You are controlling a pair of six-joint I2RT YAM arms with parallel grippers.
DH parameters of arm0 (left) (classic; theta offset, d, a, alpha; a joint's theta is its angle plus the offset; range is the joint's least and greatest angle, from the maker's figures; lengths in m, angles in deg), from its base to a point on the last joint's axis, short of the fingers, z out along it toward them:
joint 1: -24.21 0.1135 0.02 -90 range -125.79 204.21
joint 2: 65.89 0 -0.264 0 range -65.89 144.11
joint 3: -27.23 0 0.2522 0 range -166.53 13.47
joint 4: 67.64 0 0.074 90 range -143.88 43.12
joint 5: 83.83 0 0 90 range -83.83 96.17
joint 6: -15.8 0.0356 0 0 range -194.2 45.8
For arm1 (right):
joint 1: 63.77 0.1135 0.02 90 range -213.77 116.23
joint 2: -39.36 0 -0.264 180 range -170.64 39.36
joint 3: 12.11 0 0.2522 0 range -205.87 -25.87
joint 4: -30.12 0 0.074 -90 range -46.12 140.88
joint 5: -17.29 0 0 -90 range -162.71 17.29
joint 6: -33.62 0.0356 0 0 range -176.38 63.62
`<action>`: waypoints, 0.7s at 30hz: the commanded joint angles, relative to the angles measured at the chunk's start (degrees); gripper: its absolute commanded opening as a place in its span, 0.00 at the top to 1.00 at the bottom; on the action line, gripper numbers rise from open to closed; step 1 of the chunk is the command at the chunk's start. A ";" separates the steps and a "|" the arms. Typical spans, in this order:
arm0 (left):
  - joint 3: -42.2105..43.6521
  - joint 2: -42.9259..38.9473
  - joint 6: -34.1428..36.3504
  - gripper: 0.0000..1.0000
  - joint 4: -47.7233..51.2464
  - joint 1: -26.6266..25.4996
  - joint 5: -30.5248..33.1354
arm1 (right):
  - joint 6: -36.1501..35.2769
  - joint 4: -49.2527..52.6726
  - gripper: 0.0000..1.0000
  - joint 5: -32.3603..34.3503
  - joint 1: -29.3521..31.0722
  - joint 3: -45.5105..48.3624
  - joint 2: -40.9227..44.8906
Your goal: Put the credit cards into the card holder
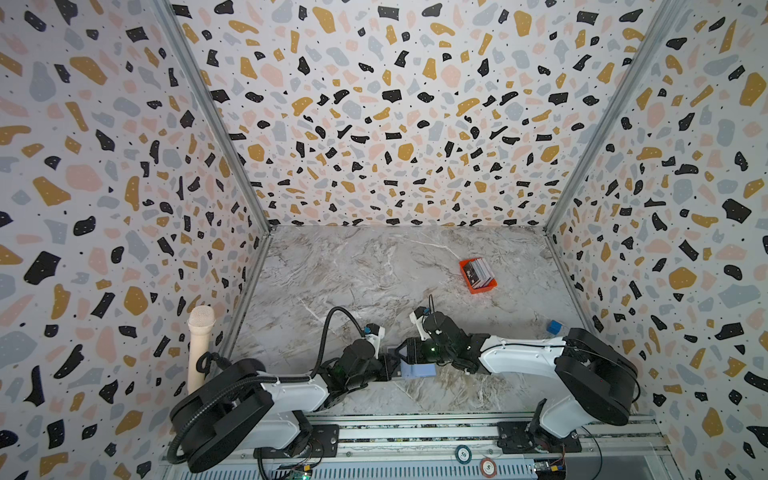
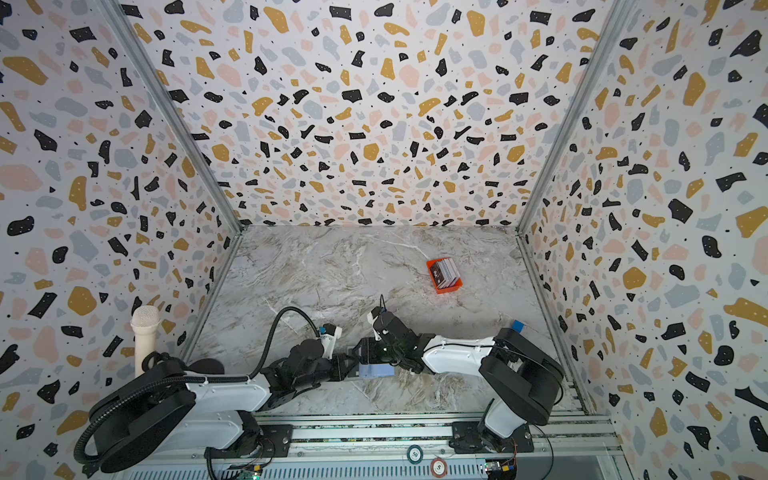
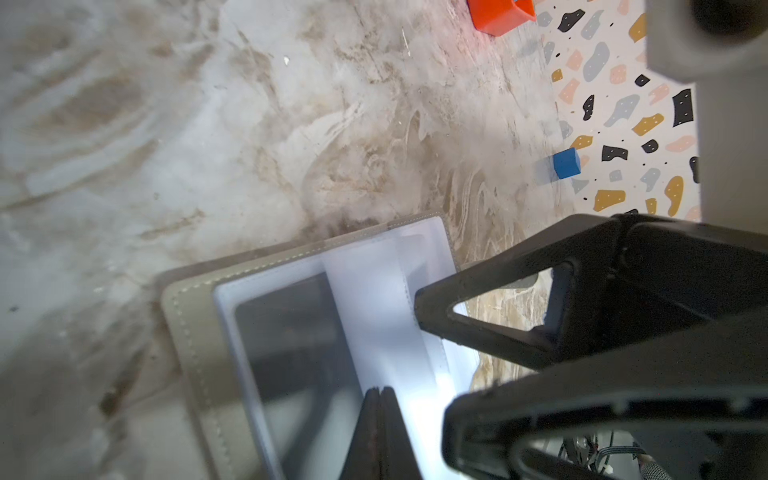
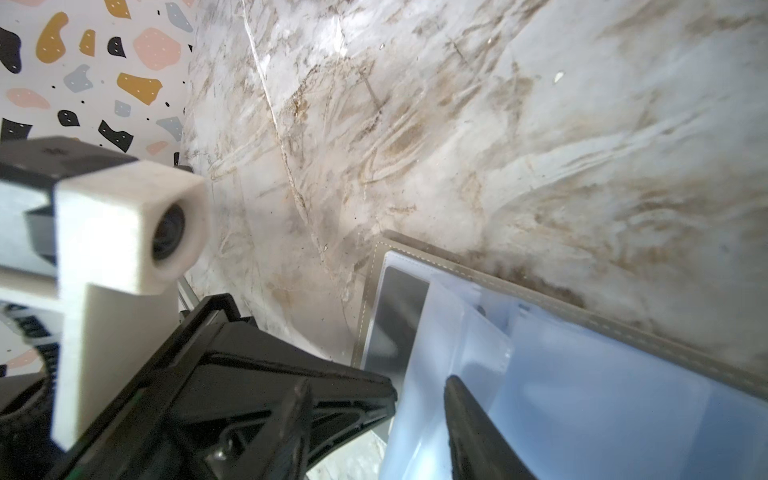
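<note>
The card holder (image 1: 419, 370) lies open near the table's front middle, grey cover (image 3: 187, 316) down and pale blue clear pockets (image 4: 582, 395) up. A dark rectangle (image 3: 291, 332) shows through one pocket. My left gripper (image 3: 379, 390) is shut, its tips resting on the pockets. My right gripper (image 4: 378, 392) stands open from the opposite side, with a lifted pocket leaf (image 4: 419, 365) between its fingers. In both top views the two grippers meet over the holder. The credit cards (image 1: 482, 272) stand packed on edge in a small orange tray (image 1: 482, 289) further back on the right.
A blue cube (image 1: 554, 327) sits by the right wall behind the right arm. A beige microphone-shaped post (image 1: 200, 349) stands at the left wall. Two poker chips (image 1: 463, 454) lie on the front rail. Patterned walls close three sides.
</note>
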 commanded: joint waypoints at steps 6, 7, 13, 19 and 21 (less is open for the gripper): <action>2.27 -12.36 0.59 0.93 8.57 3.73 1.78 | -1.62 1.54 0.47 -0.81 1.20 -4.36 -1.09; 2.05 -13.60 0.88 0.92 9.92 3.80 1.88 | -1.72 1.54 0.47 -0.99 1.35 -4.74 -1.61; 1.86 -15.50 1.10 0.90 10.80 3.81 0.99 | -2.24 2.95 0.47 0.01 1.66 -5.42 -2.16; 0.94 -10.23 1.10 0.91 7.17 3.82 -0.88 | -3.31 7.77 0.47 5.05 1.51 -3.60 1.31; 0.72 -8.25 1.10 0.91 5.94 3.71 -1.30 | -2.91 9.15 0.48 7.59 1.31 -1.74 4.11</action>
